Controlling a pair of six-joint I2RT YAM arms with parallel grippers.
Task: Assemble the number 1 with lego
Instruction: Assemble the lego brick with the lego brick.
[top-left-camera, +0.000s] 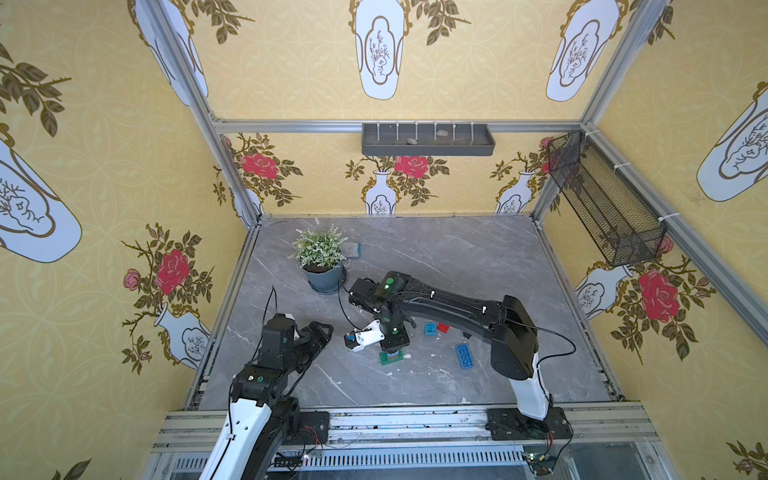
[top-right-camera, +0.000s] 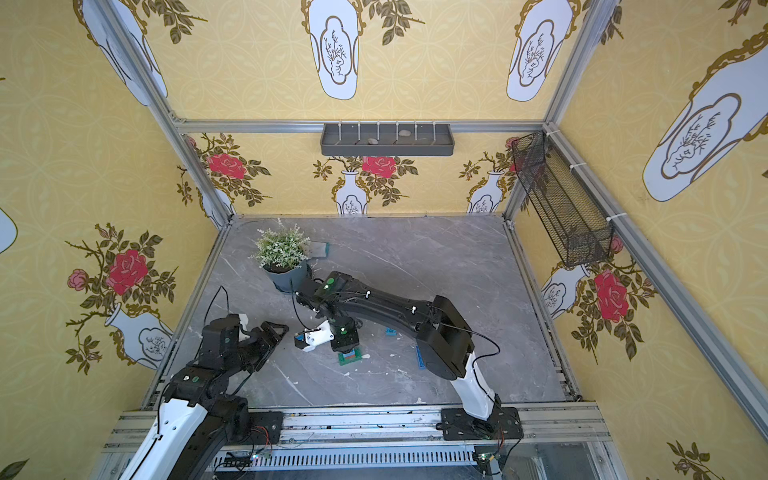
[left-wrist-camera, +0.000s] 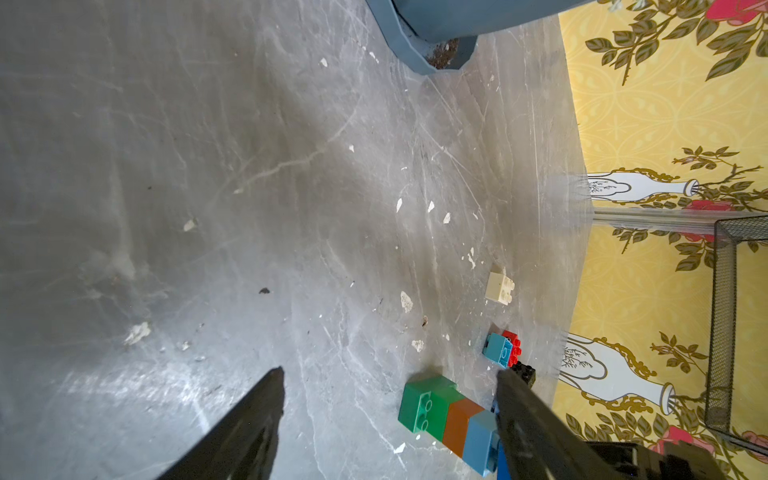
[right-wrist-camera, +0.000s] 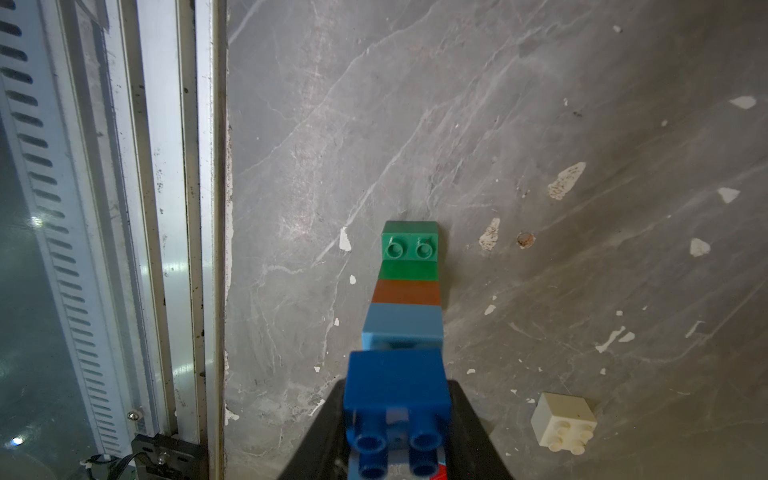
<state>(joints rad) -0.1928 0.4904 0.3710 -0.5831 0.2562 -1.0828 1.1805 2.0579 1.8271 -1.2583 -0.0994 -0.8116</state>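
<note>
**Blue brick at tower top: tip-over risk**

The right gripper is clamped on a blue brick and holds it at the top of the tower. Below it come the light-blue brick, the brown brick and the green base, which sits on the table. A dark seam shows under the blue brick, so whether it is seated cannot be told.

The left gripper hangs just beside the tower with its jaws wide apart. It holds nothing and does not touch the tower.

Risks, as judged:
- The tower is tall, narrow-footed and unbraced, so an off-centre push could topple it or slide the base.
- If the studs are misaligned, pressing could skew the blue brick.
- An uneven release could drag the blue brick off again.

Farther out lie a long blue brick, a light-blue square and a red brick. A falling tower could scatter them. The pot stands well apart at the rear.
</note>
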